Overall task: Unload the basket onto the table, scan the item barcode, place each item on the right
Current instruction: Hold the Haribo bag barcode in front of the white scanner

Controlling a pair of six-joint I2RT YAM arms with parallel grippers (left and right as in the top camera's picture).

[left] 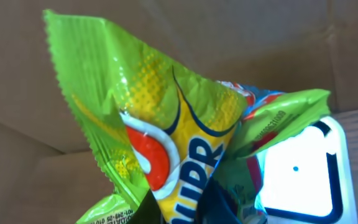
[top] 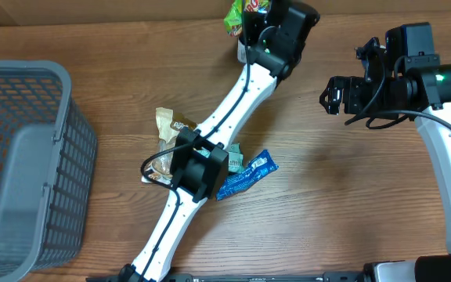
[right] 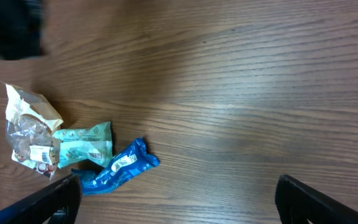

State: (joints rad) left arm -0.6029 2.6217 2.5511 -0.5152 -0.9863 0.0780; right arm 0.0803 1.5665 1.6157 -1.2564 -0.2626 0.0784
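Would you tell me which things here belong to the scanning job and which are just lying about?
In use: green snack packet, left gripper holding it, lit white scanner.
Lying about: blue packet, mint-green packet, beige packet, grey basket.

white links (top: 237,98), black joint housings (top: 202,168), looped black cable (top: 144,167), green light (top: 442,77), maybe led.

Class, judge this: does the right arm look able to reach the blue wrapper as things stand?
Probably yes. The right gripper is open and empty, and bare table lies between it and the blue wrapper; only the left arm's elbow crowds its far end.
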